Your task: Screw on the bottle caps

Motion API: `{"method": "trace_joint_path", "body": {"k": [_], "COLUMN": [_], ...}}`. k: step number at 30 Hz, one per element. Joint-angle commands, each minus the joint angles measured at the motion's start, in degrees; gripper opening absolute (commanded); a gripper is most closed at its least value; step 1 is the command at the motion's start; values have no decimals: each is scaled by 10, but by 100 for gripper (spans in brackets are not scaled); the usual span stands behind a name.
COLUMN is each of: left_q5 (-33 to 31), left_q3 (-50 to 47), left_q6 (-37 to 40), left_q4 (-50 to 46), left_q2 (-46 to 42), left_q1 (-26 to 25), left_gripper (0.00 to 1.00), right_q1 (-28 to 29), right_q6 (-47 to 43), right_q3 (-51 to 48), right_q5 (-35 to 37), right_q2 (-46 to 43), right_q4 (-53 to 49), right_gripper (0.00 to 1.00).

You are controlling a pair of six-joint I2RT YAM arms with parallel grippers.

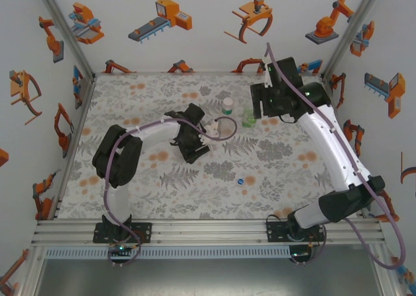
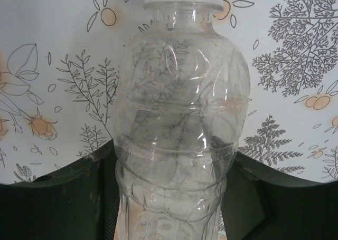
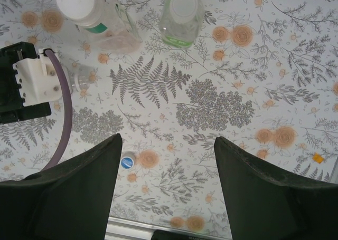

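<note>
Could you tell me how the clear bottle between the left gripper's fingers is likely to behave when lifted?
The clear bottle looks empty, so probably light. Its thin, ribbed walls would likely buckle under a hard squeeze from the left gripper. The glossy, rounded plastic may slip or twist between the fingers.

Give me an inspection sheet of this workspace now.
Surface: floral table cover, flat.
Job's things: clear bottle lying in the left gripper; white-capped bottle and green bottle upright; blue cap loose.
Clutter: small orange speck.
Grippers: left fingers against the clear bottle; right gripper open, empty.
Cables: purple cable looping off the left gripper; another along the right arm.
Surroundings: walls printed with robot pictures.
</note>
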Motion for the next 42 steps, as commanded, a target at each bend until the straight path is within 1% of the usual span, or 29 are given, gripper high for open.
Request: {"method": "trace_joint_path", "body": {"k": [1,8,11,15,18,21,22,24,26,27,30,32,34,37,42], "left_q5": [32,109,157,250,291,327,332,340,343,344,344,344,344,342,327], "left_q3": [-16,-30,-44,-87,-125,-151,-161,-187,-215,-229,-267,-287,-298,-297,-301], "left_q6": [2,-22,-31,-70,-89,-104,-110,-128,-146,-157,-202,-225,-234,-229,-227], "left_q4": [-19,-8,12,90,153,203,222,276,332,362,443,477,493,482,471], "left_q2": [-45,-165,-229,-321,-380,-423,-436,-460,-483,-495,-522,-534,-544,-558,-580], "left_q1": [7,25,40,80,102,118,122,128,135,138,156,170,181,186,186], "left_gripper": [49,44,42,37,33,28,28,22,20,16,13,10,8,7,5], "right_q1": [-4,-3,-3,-3,-1,12,21,45,68,81,121,145,163,187,220], "right_q6": [-3,13,20,41,64,82,85,101,120,130,163,185,209,244,294], "right_q3": [-6,-31,-52,-91,-105,-124,-133,-159,-186,-199,-238,-262,-288,-330,-408], "right_q5": [-3,-11,-26,-58,-84,-93,-90,-78,-67,-57,-16,4,17,25,33], "right_q2": [-26,-54,-72,-96,-95,-89,-89,-90,-88,-86,-75,-67,-59,-48,-38], "right_q4": [6,18,27,36,18,2,2,5,10,10,16,29,46,87,187], "right_gripper": [65,64,61,60,59,58,58,57,57,57,56,56,56,56,55]}}
